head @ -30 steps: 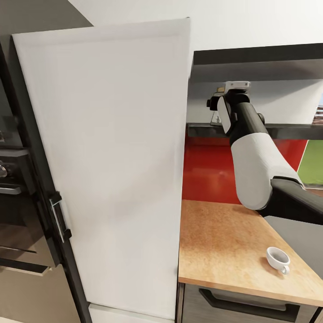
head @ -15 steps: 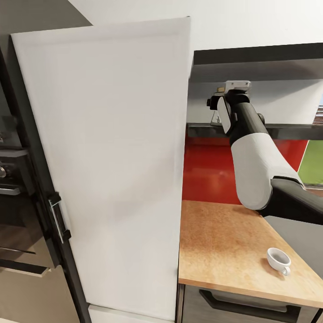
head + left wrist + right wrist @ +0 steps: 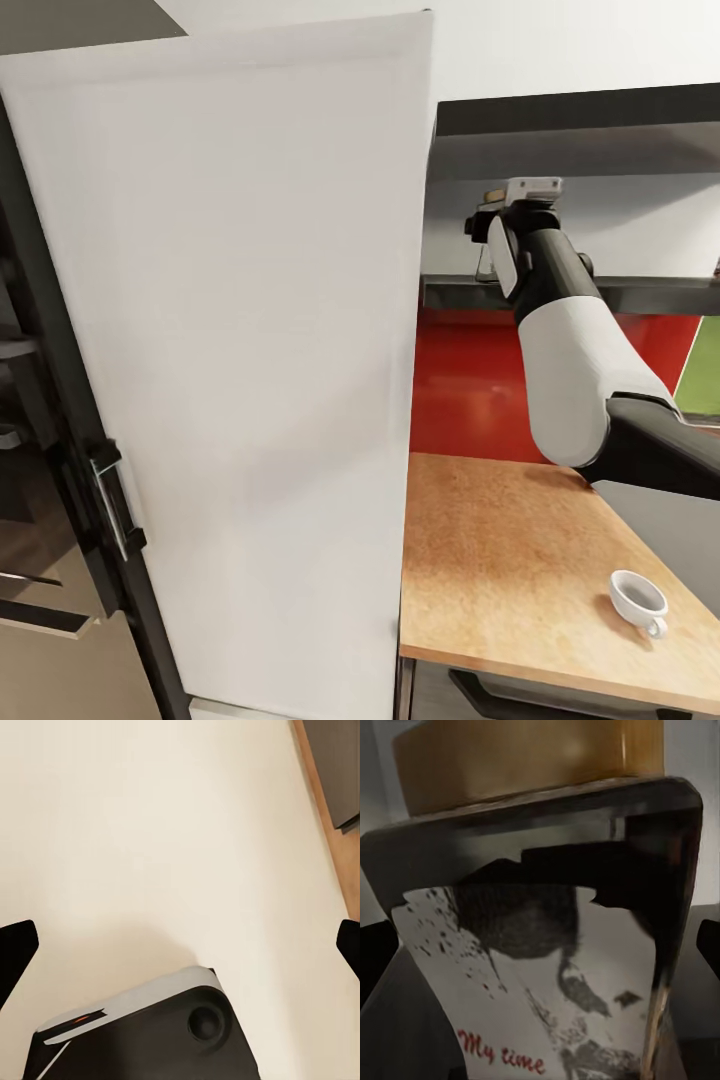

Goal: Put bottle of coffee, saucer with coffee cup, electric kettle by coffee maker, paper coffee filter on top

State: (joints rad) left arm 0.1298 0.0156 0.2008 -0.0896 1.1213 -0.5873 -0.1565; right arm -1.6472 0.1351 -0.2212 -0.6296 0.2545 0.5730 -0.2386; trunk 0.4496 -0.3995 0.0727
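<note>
Bottle of coffee [image 3: 547,945] close up btwn hand's [image 3: 540,960] dark fingertips [image 3: 376,952] at both edges; tips look apart from glass. Yellow-orange lid [image 3: 521,757]; white label w/ red "My time" [image 3: 502,1054].

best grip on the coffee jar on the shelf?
Probably the flat-sided glass body of the bottle of coffee, below its yellow-orange lid. Come in level from the front, as the right hand is at the kitchen shelf: the jar stands upright, and the upper shelf blocks a top approach.
</note>
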